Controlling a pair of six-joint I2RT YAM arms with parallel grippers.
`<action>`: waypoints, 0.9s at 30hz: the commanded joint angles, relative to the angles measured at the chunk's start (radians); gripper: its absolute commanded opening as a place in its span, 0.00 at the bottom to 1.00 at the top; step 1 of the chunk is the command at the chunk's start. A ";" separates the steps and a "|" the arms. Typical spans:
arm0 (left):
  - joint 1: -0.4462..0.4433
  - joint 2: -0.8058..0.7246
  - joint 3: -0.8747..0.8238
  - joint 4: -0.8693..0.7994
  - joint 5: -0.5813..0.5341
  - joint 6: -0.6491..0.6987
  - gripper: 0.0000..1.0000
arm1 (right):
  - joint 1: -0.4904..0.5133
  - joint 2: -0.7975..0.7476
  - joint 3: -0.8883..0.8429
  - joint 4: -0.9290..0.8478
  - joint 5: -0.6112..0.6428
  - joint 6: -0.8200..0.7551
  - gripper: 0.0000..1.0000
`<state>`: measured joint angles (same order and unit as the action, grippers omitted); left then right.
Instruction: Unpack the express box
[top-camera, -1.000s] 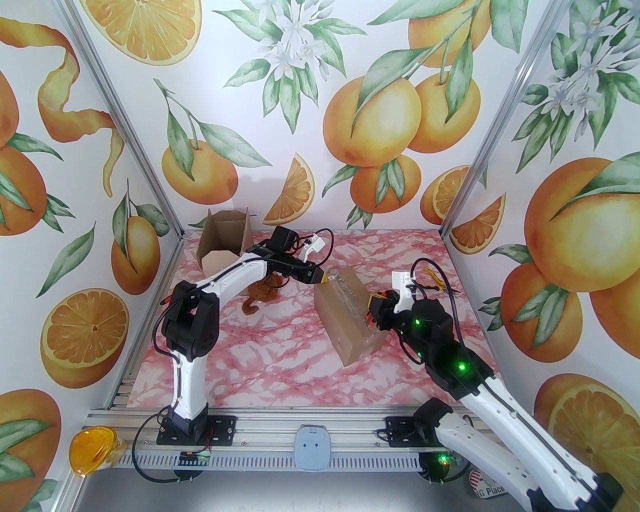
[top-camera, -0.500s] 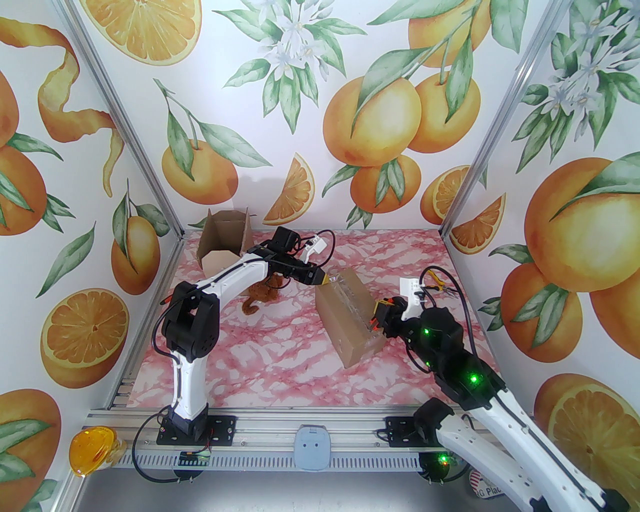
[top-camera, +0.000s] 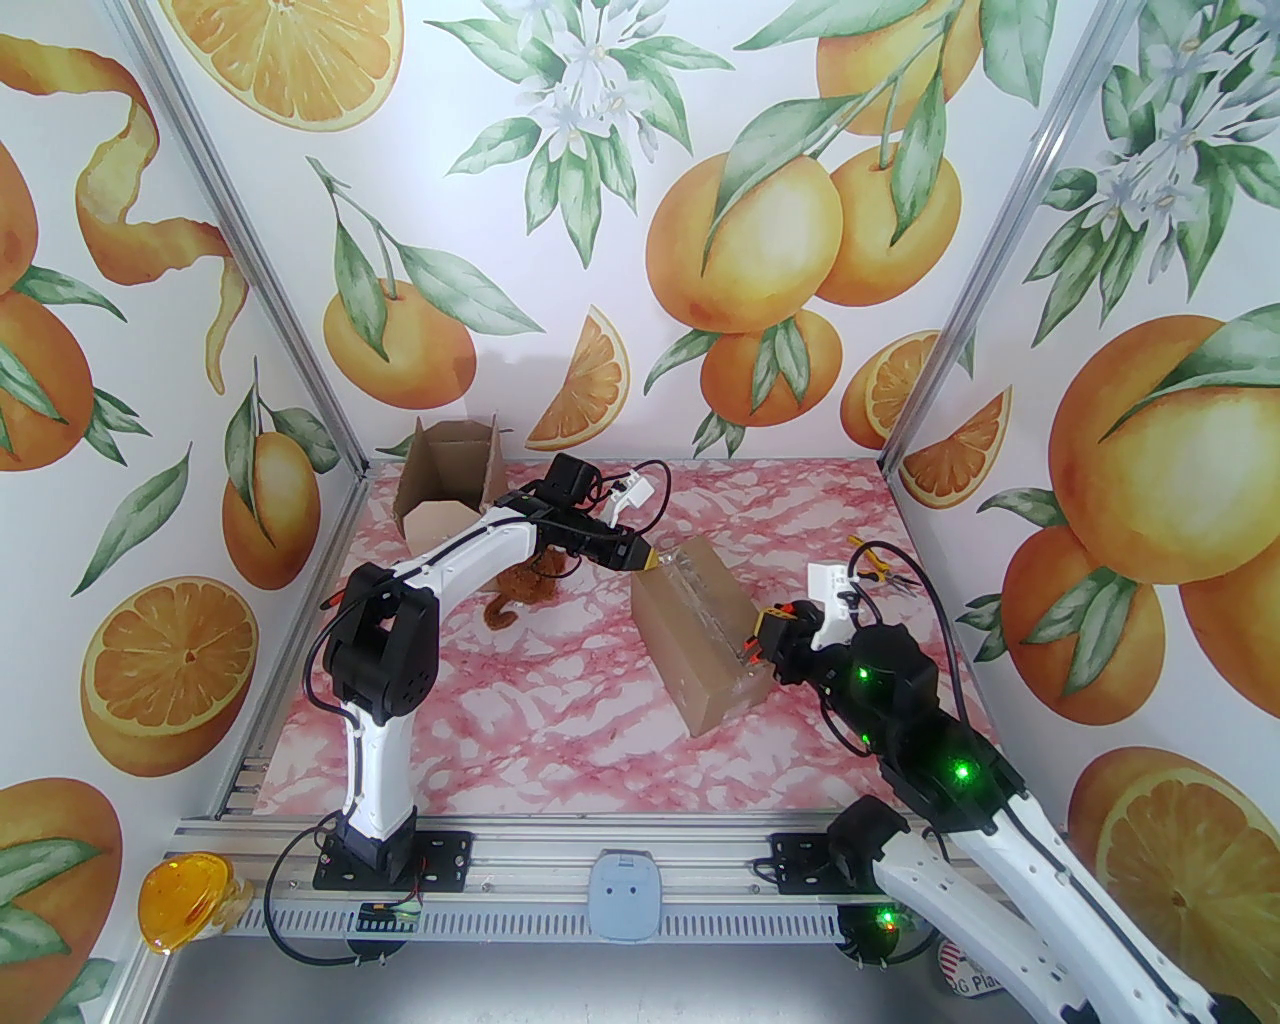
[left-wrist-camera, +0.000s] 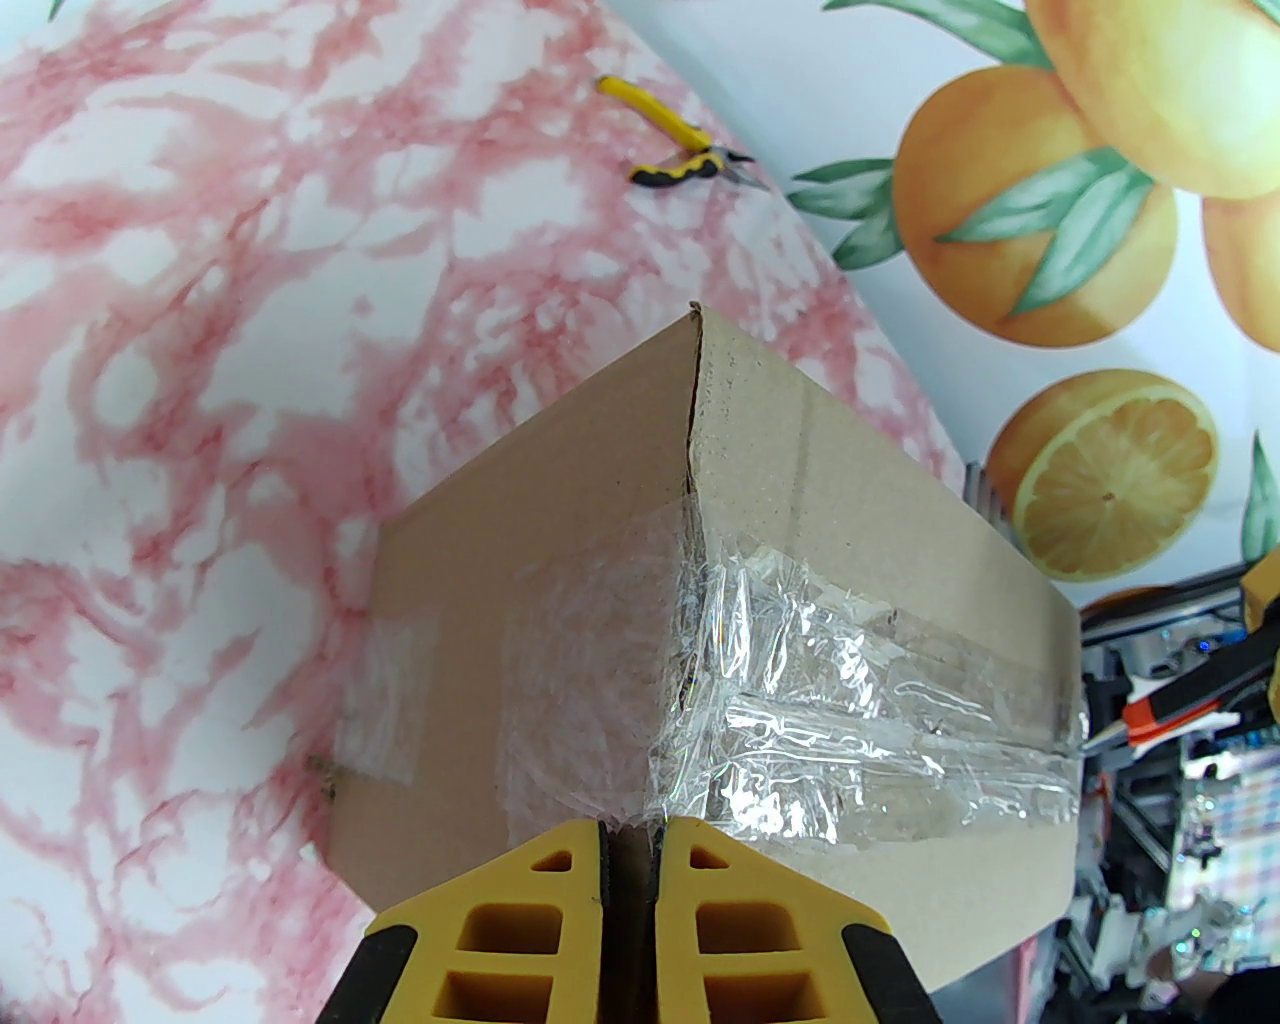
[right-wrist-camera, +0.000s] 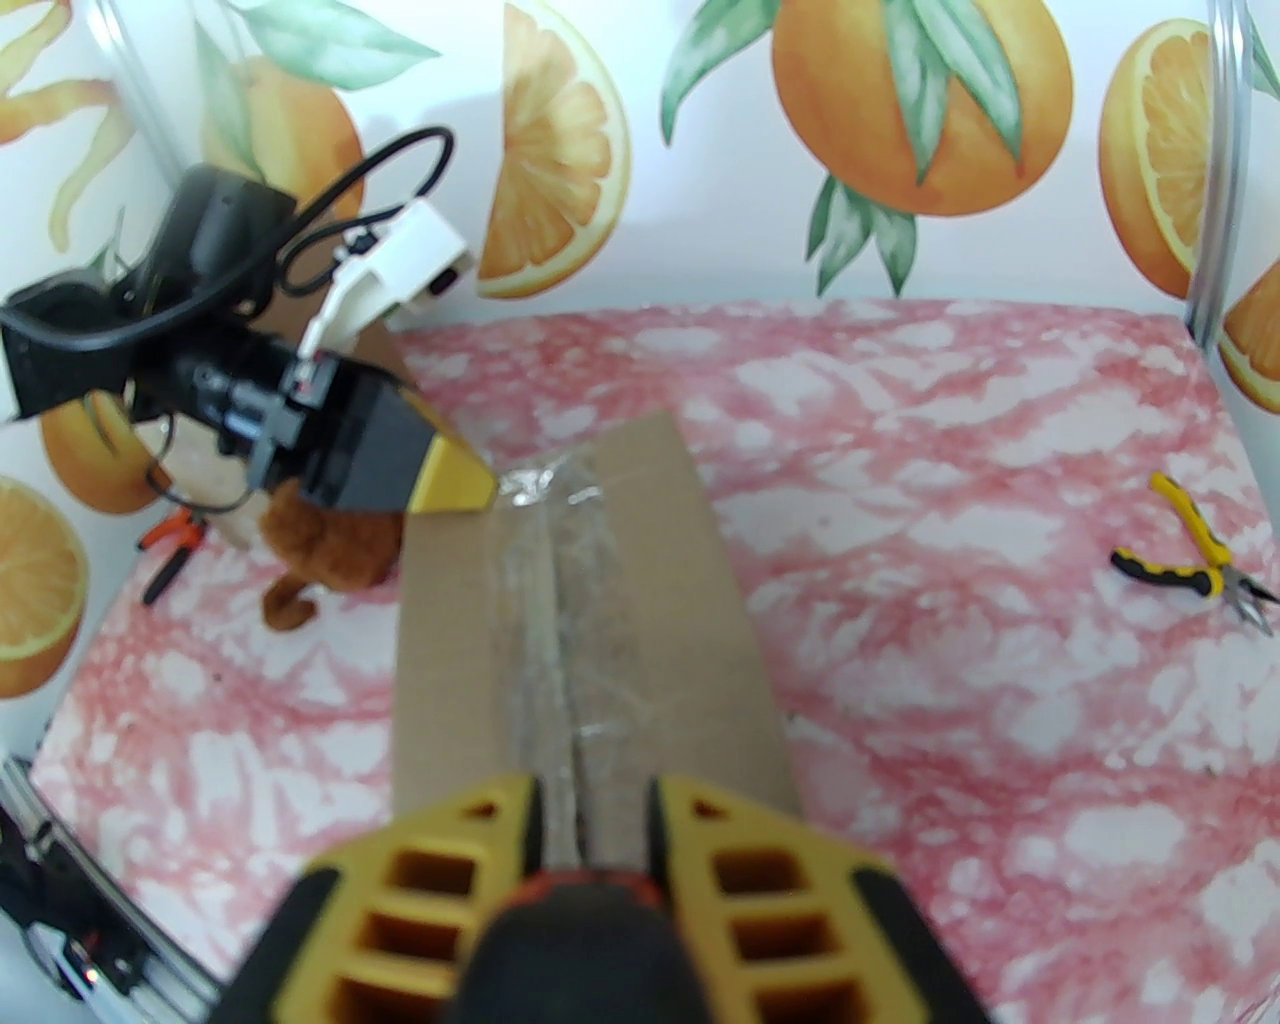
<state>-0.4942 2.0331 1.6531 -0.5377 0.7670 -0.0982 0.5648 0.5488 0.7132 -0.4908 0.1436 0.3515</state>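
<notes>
The express box (top-camera: 700, 625) is a brown carton sealed with crinkled clear tape (left-wrist-camera: 800, 690), lying slantwise mid-table. My left gripper (top-camera: 650, 562) is shut, with its yellow fingertips (left-wrist-camera: 570, 880) pressed against the taped far end of the box (left-wrist-camera: 560, 520). My right gripper (top-camera: 752, 648) hangs over the near right end of the box (right-wrist-camera: 600, 580). It is shut on a cutter with a black and orange handle (right-wrist-camera: 575, 930). The cutter's tip (left-wrist-camera: 1150, 715) points at the tape seam along the top.
An open cardboard box (top-camera: 450, 480) stands at the back left, with a brown plush toy (top-camera: 520, 595) in front of it under the left arm. Yellow-handled pliers (top-camera: 875, 565) lie at the right. Orange-handled pliers (right-wrist-camera: 165, 550) lie near the plush.
My right arm has drawn back toward the near right, moving the cutter along the tape seam toward the box's near end. The left arm and the box have stayed put.
</notes>
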 joint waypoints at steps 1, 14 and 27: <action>0.047 0.076 -0.075 -0.140 -0.374 -0.017 0.00 | 0.013 -0.045 0.026 -0.183 -0.001 -0.022 0.02; 0.054 0.047 -0.099 -0.131 -0.398 -0.021 0.00 | 0.013 -0.105 0.066 -0.303 0.043 -0.057 0.02; 0.055 0.035 -0.116 -0.129 -0.412 -0.027 0.00 | 0.013 -0.174 0.058 -0.297 0.119 -0.080 0.01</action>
<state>-0.4988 1.9903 1.6058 -0.5278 0.7200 -0.1204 0.5755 0.4133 0.7464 -0.6331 0.1864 0.3237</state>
